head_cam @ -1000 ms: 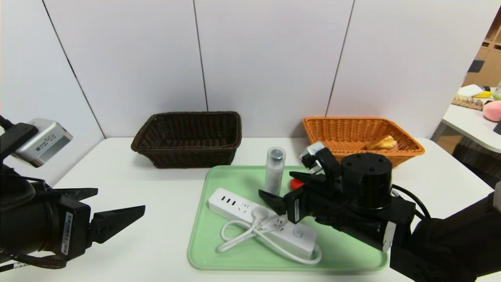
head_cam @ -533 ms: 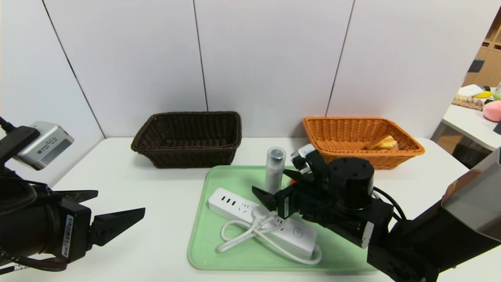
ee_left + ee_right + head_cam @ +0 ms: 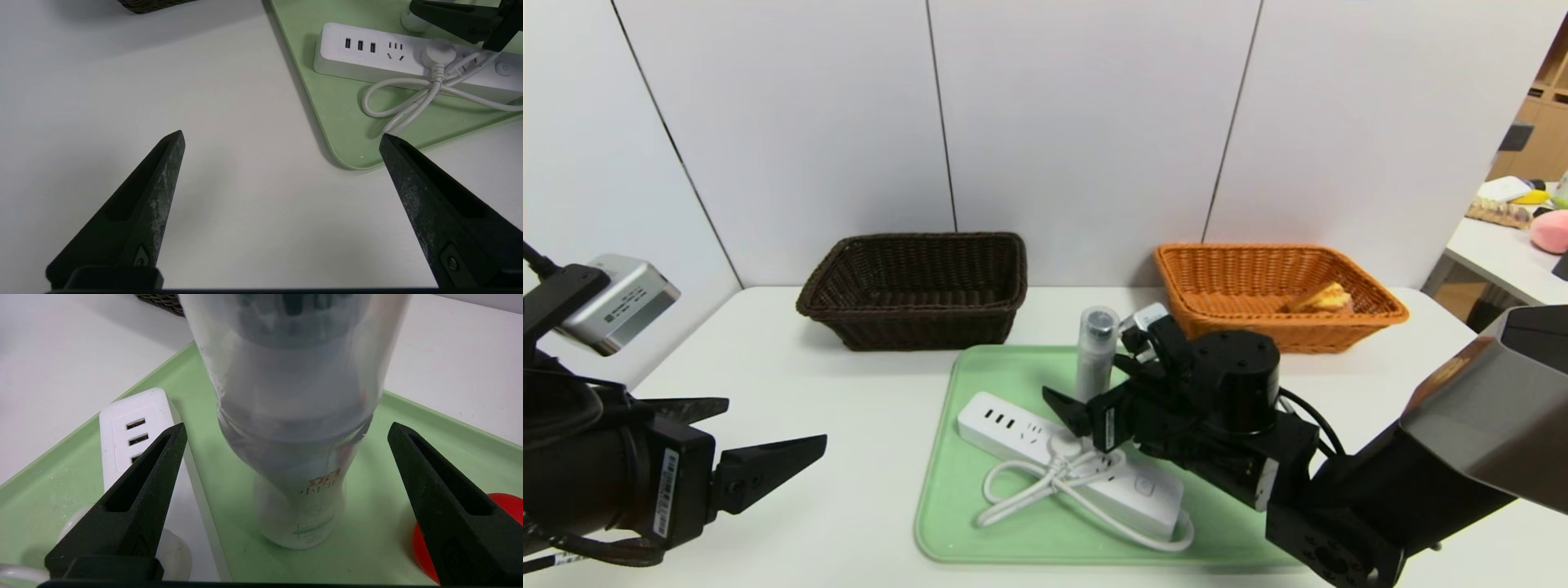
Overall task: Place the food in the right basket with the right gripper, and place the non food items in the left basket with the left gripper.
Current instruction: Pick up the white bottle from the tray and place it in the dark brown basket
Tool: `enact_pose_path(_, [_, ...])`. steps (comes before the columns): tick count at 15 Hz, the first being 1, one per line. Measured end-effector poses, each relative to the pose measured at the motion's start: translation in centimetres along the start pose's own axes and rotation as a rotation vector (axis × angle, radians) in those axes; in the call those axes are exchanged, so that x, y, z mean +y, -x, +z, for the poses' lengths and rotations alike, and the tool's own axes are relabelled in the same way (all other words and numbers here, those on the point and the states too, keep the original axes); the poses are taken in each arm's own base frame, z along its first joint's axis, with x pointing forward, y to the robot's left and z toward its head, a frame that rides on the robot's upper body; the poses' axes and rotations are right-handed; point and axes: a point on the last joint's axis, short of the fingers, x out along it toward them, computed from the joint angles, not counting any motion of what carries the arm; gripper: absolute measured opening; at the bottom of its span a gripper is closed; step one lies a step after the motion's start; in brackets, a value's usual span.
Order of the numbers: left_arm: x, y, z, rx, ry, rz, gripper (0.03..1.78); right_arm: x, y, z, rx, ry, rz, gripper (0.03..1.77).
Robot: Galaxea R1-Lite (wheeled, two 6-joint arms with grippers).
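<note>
Since a second ago my right claw (image 3: pixel 1094 390) has slid forward and leftward across the green tray (image 3: pixel 947 490), and its spread jaws now bracket the clear bottle (image 3: pixel 1096 353) without touching it, as the right wrist view shows. The left claw (image 3: pixel 768 437) hangs open and empty over the bare counter (image 3: pixel 809 506) near the tray's corner. Upright near the tray's far edge, the bottle stands just beside the white power strip (image 3: pixel 1070 465), whose cord lies looped toward me. Only a sliver of the red toy (image 3: pixel 506 506) shows by the right claw's finger. Already in the orange basket (image 3: pixel 1372 314) lies the bun (image 3: pixel 1321 298); the dark basket (image 3: pixel 915 327) appears empty.
</note>
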Motion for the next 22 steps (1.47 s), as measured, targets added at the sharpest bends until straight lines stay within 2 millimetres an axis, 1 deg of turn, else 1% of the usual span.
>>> enact_pose_path(3, [0.0,-0.1,-0.1,0.005,-0.001,0.000,1.69,-0.3,-0.7,0.1,-0.011,0.000,-0.014,1.69])
enact_pose_path(4, [0.0,-0.1,-0.1,0.006,-0.001,0.000,1.69,-0.5,-0.8,0.1,-0.013,-0.001,-0.018,1.64])
enact_pose_path(5, [0.0,-0.1,-0.1,0.006,-0.001,-0.001,1.69,-0.5,-0.9,0.1,-0.014,-0.001,-0.020,1.46])
enact_pose_path(8, [0.0,-0.2,-0.4,0.013,0.001,0.000,1.69,-0.6,-1.1,0.2,-0.021,-0.003,-0.023,1.01])
enact_pose_path(12, [0.0,-0.3,-0.6,0.021,0.000,0.001,1.69,-0.5,-1.2,0.6,-0.039,-0.002,-0.020,0.59])
enact_pose_path(14, [0.0,-0.4,-0.6,0.022,0.000,0.002,1.69,-0.2,-1.2,0.8,-0.045,0.001,-0.012,0.57])
enact_pose_path(19, [0.1,-0.5,-0.8,0.032,-0.002,0.003,1.69,0.4,-1.0,2.4,-0.098,0.003,-0.012,0.57])
enact_pose_path(21, [0.1,-0.6,-0.9,0.037,-0.002,0.004,1.69,1.1,-0.8,3.8,-0.136,0.004,-0.007,0.57])
enact_pose_path(22, [0.1,-0.6,-1.0,0.040,-0.002,0.005,1.69,1.5,-0.6,4.8,-0.158,0.007,-0.007,0.57])
